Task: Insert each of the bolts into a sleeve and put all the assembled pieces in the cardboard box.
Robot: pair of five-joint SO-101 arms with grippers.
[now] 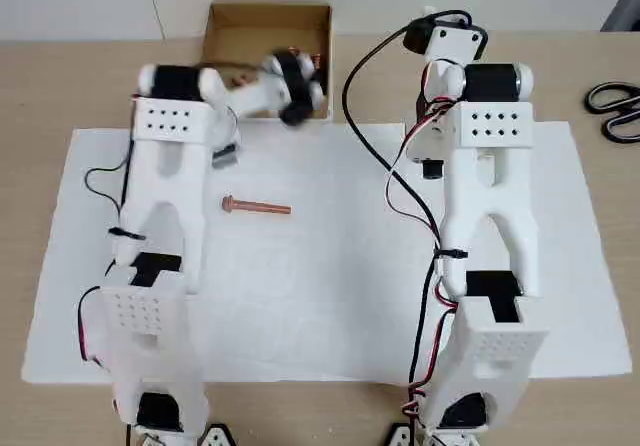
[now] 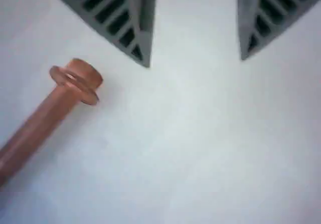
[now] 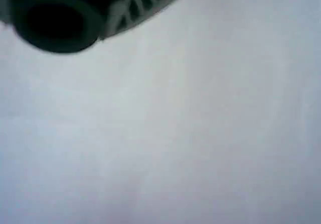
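A copper bolt (image 1: 256,206) lies on the white paper (image 1: 330,296), its flanged head (image 2: 76,78) towards the left arm. My left gripper (image 2: 193,61) hangs open just above the paper beside that head, with nothing between its fingers (image 2: 143,43). It sits at the paper's far left in the high view (image 1: 226,154). My right gripper (image 1: 431,158) hangs over the paper's far right, shut on a black sleeve (image 3: 55,25), which is held low over the sheet. The cardboard box (image 1: 225,28) stands at the back, with copper pieces (image 1: 316,62) partly hidden by the left wrist.
Scissors (image 1: 615,109) lie on the wooden table at the far right. Cables (image 1: 375,156) trail from the right arm across the paper's far side. White paper stretches between the two arms.
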